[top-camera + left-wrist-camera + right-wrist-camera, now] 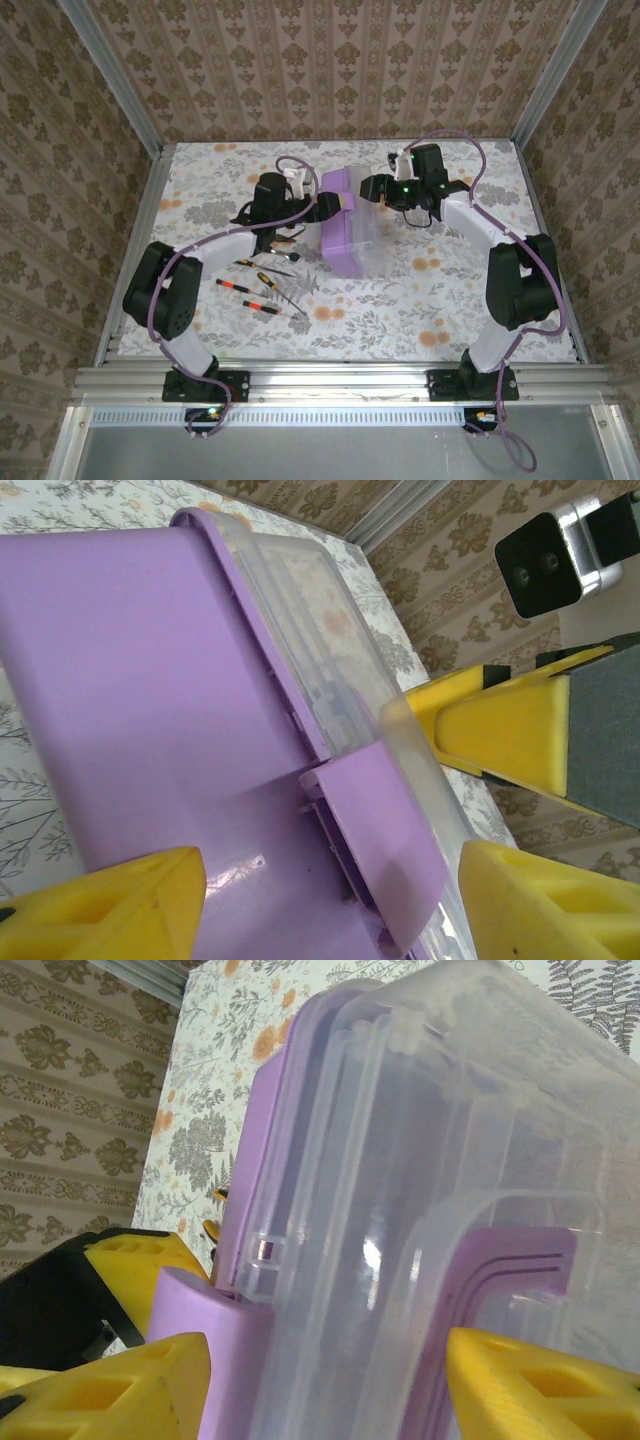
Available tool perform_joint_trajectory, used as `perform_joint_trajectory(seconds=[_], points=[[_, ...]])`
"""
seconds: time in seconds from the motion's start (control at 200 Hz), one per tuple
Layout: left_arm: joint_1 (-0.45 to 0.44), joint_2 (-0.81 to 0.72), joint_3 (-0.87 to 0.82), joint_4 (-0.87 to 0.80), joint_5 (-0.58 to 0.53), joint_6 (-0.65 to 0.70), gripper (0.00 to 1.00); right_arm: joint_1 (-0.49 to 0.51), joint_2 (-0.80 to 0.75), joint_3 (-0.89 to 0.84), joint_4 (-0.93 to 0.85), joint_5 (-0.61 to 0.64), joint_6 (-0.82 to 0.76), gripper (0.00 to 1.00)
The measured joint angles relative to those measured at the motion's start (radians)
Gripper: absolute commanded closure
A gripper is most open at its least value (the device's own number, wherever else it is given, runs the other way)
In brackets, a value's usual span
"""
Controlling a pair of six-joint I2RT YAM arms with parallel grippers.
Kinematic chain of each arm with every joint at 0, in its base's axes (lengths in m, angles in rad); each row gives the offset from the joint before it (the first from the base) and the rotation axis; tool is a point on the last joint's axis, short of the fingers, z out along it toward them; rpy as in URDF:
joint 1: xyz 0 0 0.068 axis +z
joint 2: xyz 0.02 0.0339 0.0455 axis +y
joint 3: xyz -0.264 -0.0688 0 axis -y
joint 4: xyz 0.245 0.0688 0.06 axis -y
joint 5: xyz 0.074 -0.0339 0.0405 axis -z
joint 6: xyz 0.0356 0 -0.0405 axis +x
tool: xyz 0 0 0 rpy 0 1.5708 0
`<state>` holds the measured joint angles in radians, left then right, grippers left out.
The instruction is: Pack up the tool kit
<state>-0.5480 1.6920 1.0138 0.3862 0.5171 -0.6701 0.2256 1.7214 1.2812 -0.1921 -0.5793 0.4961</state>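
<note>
Tools (262, 288) lie loose near the left arm's base while both grippers bracket the purple box (345, 235) mid-table.
Left gripper (330, 900) and right gripper (325, 1385) stand spread around the box's far end, touching unclear; an uneven squeeze could tip or skid it. Open table lies right and beyond, toward the wall.

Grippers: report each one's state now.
Left gripper: jaws straddle the tool kit box; grip cannot be told.
Right gripper: the same.
</note>
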Motion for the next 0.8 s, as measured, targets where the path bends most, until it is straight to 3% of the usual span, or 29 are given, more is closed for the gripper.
perform_joint_trajectory(seconds=[0.42,0.8], points=[[0.020,-0.012,-0.012,-0.067,-0.032,0.038,0.30,0.000,0.000,0.003,-0.019,0.004,-0.005,0.35],[0.021,0.040,-0.019,0.029,-0.004,0.008,0.31,-0.017,-0.006,0.008,-0.045,0.024,-0.031,0.34]])
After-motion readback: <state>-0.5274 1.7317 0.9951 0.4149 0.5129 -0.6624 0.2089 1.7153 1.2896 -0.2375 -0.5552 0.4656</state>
